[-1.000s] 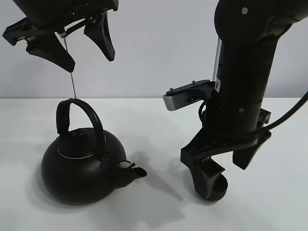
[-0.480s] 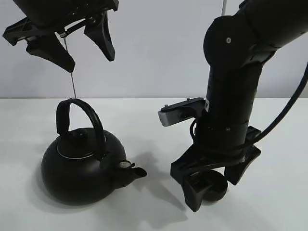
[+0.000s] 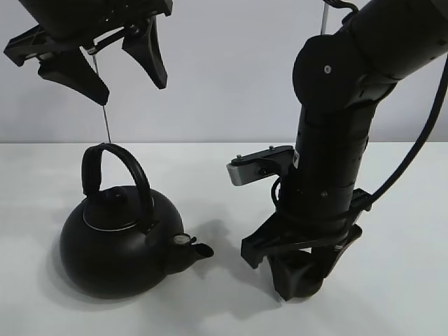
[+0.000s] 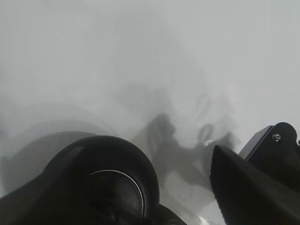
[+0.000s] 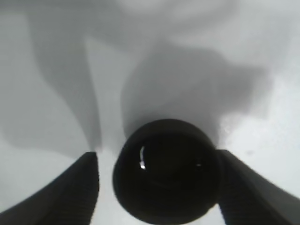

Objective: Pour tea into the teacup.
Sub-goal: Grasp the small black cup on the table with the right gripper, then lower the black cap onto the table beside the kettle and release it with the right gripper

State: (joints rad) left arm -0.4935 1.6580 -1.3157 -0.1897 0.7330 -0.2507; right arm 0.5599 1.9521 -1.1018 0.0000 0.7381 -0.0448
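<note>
Sitting between the spread fingers (image 5: 70, 197) of the right gripper (image 5: 158, 158), the teacup (image 5: 166, 178) seems unclamped.

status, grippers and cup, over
Left gripper open, high over kettle. Right gripper open, straddling teacup, gap on one side. Right arm over teacup, blocking a pour.

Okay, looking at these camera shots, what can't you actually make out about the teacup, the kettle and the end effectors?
Right wrist view: the teacup is blurred and its inside too dark to tell whether it holds anything.
Exterior high view: the right end effector hides nearly all of the teacup.
Kettle: its lid hides the contents; the left wrist view shows it blurred and cut off by the edge.
</note>
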